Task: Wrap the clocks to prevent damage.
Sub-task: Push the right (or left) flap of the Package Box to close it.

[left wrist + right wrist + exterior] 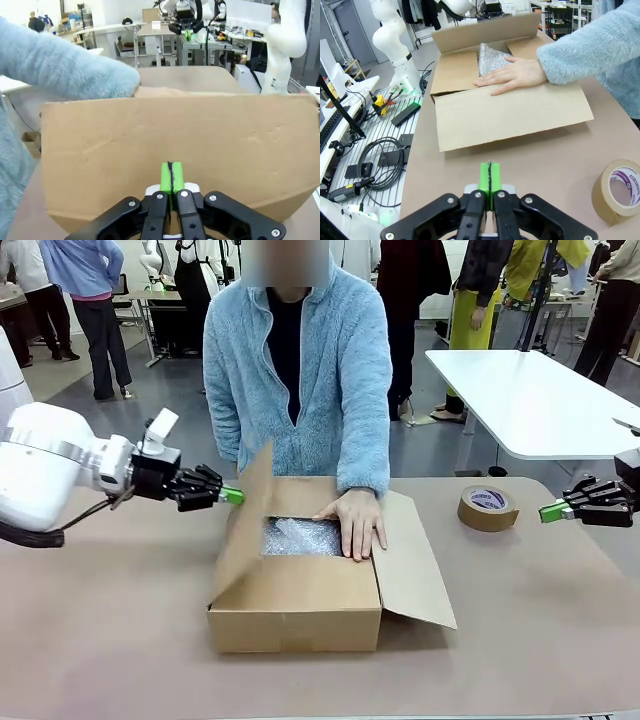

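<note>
We think the wrapping is done: the bubble-wrap bundle (298, 537) lies in the open cardboard box (295, 618) under the person's hand (356, 523), only closing it with the tape roll (488, 508) seems left, and our left claw (232, 495) and right claw (551, 511) are pinched together, empty.

Bubble-wrap bundle (298, 537) lying partly under the person's hand (358, 521), contents not showing, raised flap (150, 140) blocking the box (295, 615) interior in left wrist view, tape roll (619, 192) running off-frame at 4 o'clock, arm behind the right gripper (547, 511) being cropped at 3 o'clock.
</note>
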Motion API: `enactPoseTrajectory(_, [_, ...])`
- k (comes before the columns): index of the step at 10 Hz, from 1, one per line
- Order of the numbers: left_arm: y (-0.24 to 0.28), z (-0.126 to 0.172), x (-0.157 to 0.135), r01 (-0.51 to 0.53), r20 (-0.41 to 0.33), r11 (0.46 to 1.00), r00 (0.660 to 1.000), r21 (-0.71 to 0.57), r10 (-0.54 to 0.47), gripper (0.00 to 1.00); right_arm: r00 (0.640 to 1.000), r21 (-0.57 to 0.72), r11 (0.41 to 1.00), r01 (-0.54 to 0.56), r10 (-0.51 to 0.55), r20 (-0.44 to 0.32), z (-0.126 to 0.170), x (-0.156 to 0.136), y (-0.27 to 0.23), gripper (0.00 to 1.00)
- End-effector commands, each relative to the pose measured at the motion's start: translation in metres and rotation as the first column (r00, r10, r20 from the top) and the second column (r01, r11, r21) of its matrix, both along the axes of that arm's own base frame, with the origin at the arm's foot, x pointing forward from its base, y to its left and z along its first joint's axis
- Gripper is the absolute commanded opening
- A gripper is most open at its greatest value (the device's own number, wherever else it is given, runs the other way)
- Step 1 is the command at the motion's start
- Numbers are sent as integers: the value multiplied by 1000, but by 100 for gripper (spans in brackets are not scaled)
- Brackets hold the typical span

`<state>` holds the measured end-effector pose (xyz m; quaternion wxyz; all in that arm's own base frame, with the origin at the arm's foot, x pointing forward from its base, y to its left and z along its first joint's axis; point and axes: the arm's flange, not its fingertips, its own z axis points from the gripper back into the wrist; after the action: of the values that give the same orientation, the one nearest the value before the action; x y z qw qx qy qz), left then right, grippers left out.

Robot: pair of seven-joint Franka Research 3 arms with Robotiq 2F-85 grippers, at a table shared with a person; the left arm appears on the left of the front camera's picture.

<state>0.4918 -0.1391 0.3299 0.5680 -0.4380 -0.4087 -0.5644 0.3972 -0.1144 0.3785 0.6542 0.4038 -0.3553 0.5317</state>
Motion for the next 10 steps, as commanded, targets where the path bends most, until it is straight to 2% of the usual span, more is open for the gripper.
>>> enactPoseTrajectory(1, [-19,-17,6,29,-51,999,998,42,-26,0,1000,-21,1000,2,-2,-2,0,-3,0,1])
enactPoseTrajectory(3, [-18,-31,-5,18,-65,998,998,63,-14,0,1000,-21,1000,2,-2,-2,0,-3,0,1])
enactPoseTrajectory(6, [-4,-32,-6,11,-76,996,997,88,-4,0,1000,-21,1000,2,-2,-2,0,-3,0,1])
enactPoseTrajectory(7, [1,-24,-5,32,-72,995,997,96,-25,0,1000,-21,1000,2,-2,-2,0,-3,0,1])
enactPoseTrajectory(8, [-15,-28,-3,19,-66,999,998,36,-17,0,1000,-21,1000,2,-2,-2,0,-3,0,1])
enactPoseTrajectory(10, [-15,-28,-3,19,-66,999,998,36,-17,0,1000,-21,1000,2,-2,-2,0,-3,0,1])
